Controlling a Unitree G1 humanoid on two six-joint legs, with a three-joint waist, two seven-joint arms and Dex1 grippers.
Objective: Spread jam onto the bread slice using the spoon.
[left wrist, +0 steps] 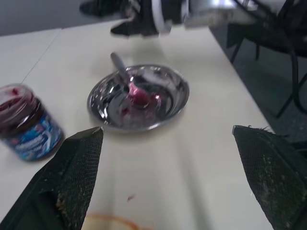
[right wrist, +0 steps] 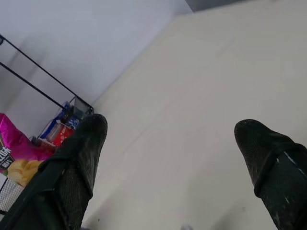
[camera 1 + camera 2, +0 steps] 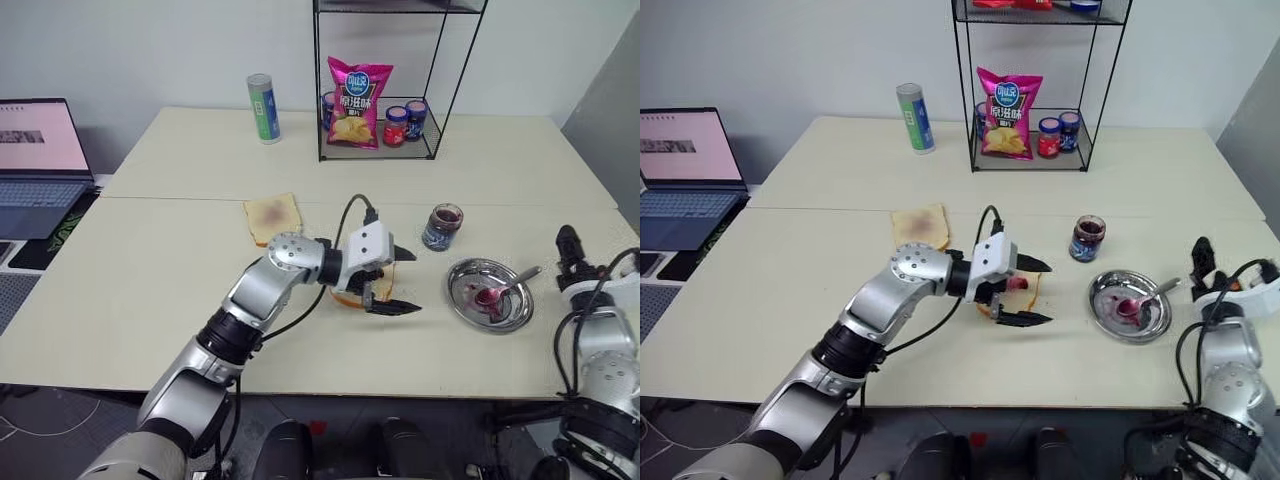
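Silver spoon (image 3: 508, 286) (bowl stained red), dark red jam (image 3: 443, 222)

The spoon (image 3: 505, 291) is lying in the steel dish (image 3: 470, 307) near the table's (image 3: 150, 290) right end — the jam (image 3: 442, 226) jar is standing just behind and left of that dish. The bread slice (image 3: 1030, 292) is sitting left of the dish, partly covered by the left gripper (image 3: 398, 279), while a second slice (image 3: 272, 217) is lying behind it and further left.
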